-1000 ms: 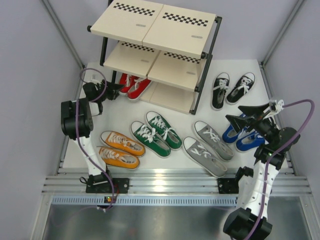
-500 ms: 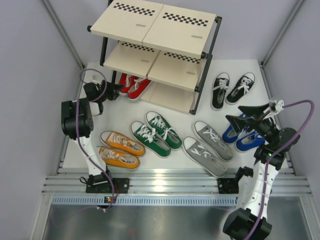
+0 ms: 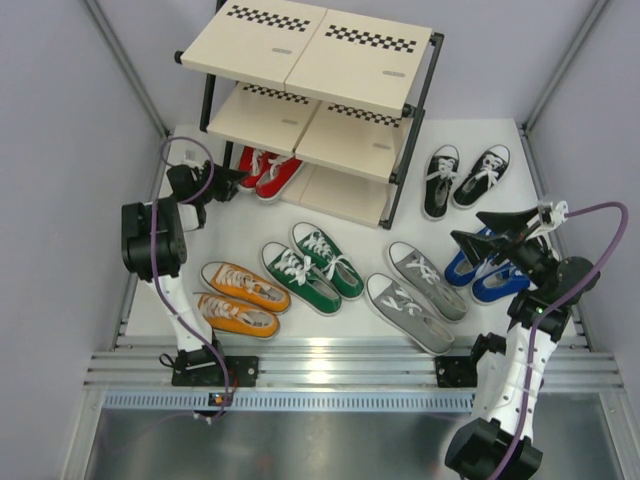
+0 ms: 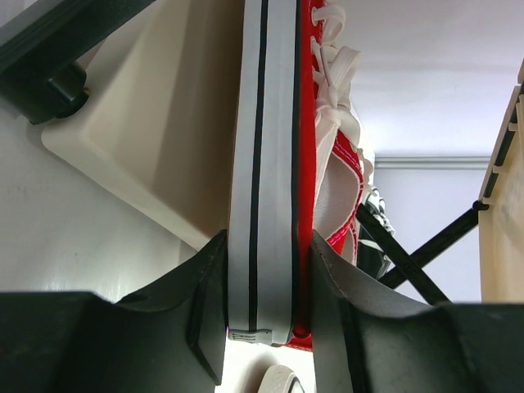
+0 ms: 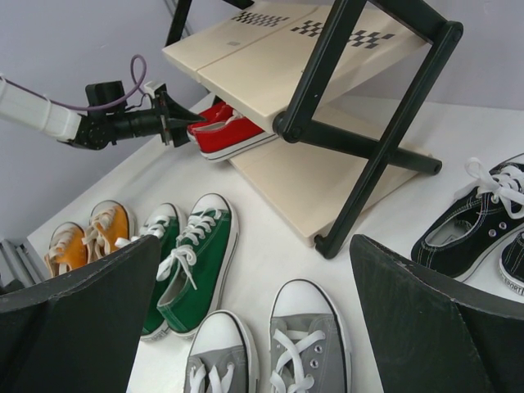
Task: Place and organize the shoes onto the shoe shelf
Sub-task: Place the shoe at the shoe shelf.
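The left gripper [image 3: 222, 180] is clamping the heel of 1 red shoe [image 3: 277, 176], which is resting on the bottom tier of the shelf [image 3: 300, 45]. The right gripper [image 3: 475, 228] is hovering wide open above the blue shoes [image 3: 492, 282]

red shoe [image 4: 270, 164] — canvas, smooth rubber

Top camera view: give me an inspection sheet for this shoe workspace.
Surface: white table.
Job's things: shoe shelf upright; red pair at its bottom tier; orange pair, green pair, grey pair, blue pair, black pair on the table.
Clutter: nothing seen.
Hands: left hand shut on one red shoe; right hand open above the blue pair.
Cables: purple cables looped along both arms.
Surroundings: grey walls; metal rail at near edge.
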### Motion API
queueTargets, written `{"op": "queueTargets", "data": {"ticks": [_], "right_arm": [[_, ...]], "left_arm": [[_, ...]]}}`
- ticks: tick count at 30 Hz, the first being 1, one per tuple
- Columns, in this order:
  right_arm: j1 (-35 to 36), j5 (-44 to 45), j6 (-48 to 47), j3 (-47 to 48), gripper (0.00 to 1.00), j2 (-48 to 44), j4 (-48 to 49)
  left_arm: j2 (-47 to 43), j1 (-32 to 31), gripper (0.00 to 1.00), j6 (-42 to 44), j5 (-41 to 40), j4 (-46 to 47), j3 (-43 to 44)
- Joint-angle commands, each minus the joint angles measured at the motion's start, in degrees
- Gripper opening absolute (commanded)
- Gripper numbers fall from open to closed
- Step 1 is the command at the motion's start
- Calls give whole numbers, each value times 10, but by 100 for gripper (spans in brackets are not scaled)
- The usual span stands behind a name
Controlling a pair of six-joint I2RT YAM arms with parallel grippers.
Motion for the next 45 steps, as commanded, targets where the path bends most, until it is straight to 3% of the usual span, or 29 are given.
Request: {"op": "queueTargets", "data": {"ticks": [1, 10, 12, 13, 16, 23, 30, 40, 43, 45], "right_arm": [[-10, 0, -11, 3, 99, -7, 28], [-9, 1, -11, 3, 99, -9, 28], [-9, 1, -11, 3, 99, -11, 28], [-10, 1, -12, 3, 99, -10, 27], [-10, 1, -12, 3, 99, -10, 27], [-10, 1, -13, 4, 99, -12, 26], [-12, 0, -14, 4, 100, -16, 26], [-12, -5, -20, 4, 99, -17, 25], [-12, -6, -21, 5, 99, -16, 23], [-12, -8, -23, 5, 99, -16, 23]], "left_arm": [[-44, -2, 0, 25, 14, 4, -9], [-47, -2, 4, 32, 18, -9, -18], [-46, -1, 16, 32, 19, -16, -16], [-48, -2, 30, 33, 20, -21, -13], [-60, 0, 57, 47, 13, -46, -13], [-121, 14, 84, 115, -34, -170, 1], [-166, 21, 88, 191, -87, -299, 28], [-270, 32, 96, 244, -142, -361, -2], [-300, 33, 95, 240, -134, -362, -21], [-311, 33, 84, 230, -124, -359, -39]]}}
